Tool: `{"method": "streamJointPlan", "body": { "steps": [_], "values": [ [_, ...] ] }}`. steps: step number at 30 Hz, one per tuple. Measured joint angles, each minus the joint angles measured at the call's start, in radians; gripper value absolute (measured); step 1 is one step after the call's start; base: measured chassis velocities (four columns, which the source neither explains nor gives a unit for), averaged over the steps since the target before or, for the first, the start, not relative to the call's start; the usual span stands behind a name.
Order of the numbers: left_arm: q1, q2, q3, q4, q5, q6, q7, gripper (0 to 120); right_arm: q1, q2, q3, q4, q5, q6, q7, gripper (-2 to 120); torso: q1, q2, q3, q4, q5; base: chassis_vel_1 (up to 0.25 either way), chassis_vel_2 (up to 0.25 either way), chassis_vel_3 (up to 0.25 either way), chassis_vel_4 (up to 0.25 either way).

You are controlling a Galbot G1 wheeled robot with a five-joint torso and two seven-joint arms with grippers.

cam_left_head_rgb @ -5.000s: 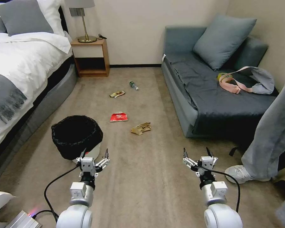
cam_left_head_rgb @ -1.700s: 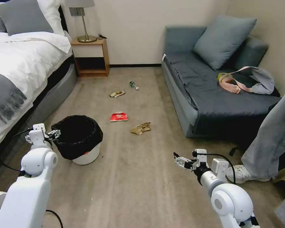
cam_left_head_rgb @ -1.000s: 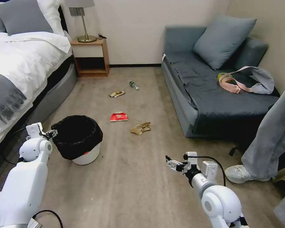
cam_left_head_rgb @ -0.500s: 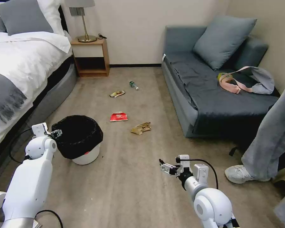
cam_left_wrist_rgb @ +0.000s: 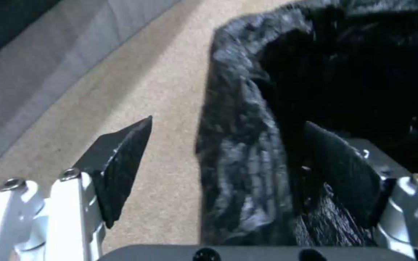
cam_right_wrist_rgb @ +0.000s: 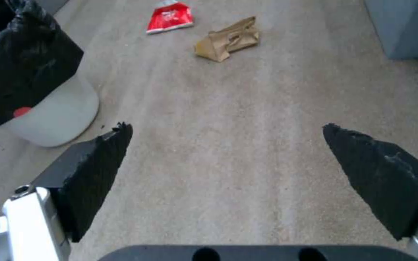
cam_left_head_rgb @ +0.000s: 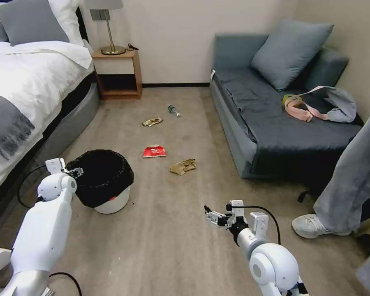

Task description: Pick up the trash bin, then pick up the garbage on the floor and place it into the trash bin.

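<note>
A: Where are the arms?

B: The left arm reaches forward beside the bed; the left gripper (cam_left_wrist_rgb: 228, 137) is spread wide at the near-left rim of the trash bin (cam_left_head_rgb: 111, 201), one finger outside over the carpet, the other inside the black bag (cam_left_wrist_rgb: 238, 170); the right gripper (cam_left_head_rgb: 208, 213) hangs low over open carpet, pointing left and forward, fingers spread and empty.

A: What is hard to see?

B: The bag hides most of the bin; its white base shows; the left fingertips are tiny from the head.

A: And the garbage?

B: The bin stands upright near the bed; the brown paper bag (cam_left_head_rgb: 183, 166) lies right of it, long axis left to right; the red-and-white wrapper (cam_left_head_rgb: 154, 151) lies flat just beyond; the gold-brown wrapper (cam_left_head_rgb: 152, 121) and the small bottle (cam_left_head_rgb: 173, 110) lie farther off.
</note>
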Motion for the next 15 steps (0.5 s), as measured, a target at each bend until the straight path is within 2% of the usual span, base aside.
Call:
{"method": "streamJointPlan", "body": {
  "steps": [2, 8, 10, 12, 15],
  "values": [
    [-0.024, -0.011, 0.012, 0.039, 0.012, -0.002, 0.003, 84, 0.000, 0.000, 0.002, 0.001, 0.002, 0.003, -0.003, 100, 0.000, 0.000, 0.000, 0.0000, 0.0000, 0.000, 0.000, 0.000, 0.000],
    [-0.050, -0.025, 0.020, 0.086, 0.029, -0.007, 0.012, 85, 0.001, 0.000, 0.005, 0.002, 0.008, 0.005, -0.005, 100, 0.000, 0.000, 0.000, 0.0000, 0.0000, 0.000, 0.000, 0.000, 0.000],
    [-0.067, -0.032, 0.023, 0.124, 0.046, -0.011, 0.021, 86, 0.003, 0.000, 0.007, 0.000, 0.012, 0.006, -0.006, 100, 0.000, 0.000, 0.000, -0.0001, 0.0001, 0.000, 0.000, 0.000, 0.000],
    [-0.085, -0.040, 0.023, 0.176, 0.068, -0.015, 0.027, 82, 0.007, 0.000, 0.009, -0.004, 0.023, 0.008, -0.006, 100, 0.000, 0.000, 0.000, 0.0001, 0.0000, 0.000, 0.000, 0.000, 0.000],
    [-0.095, -0.047, 0.024, 0.202, 0.091, -0.010, 0.031, 75, 0.012, 0.000, 0.007, -0.008, 0.036, 0.008, -0.006, 100, 0.000, 0.000, 0.000, 0.0000, 0.0004, 0.000, 0.000, 0.000, 0.000]
  ]
}}
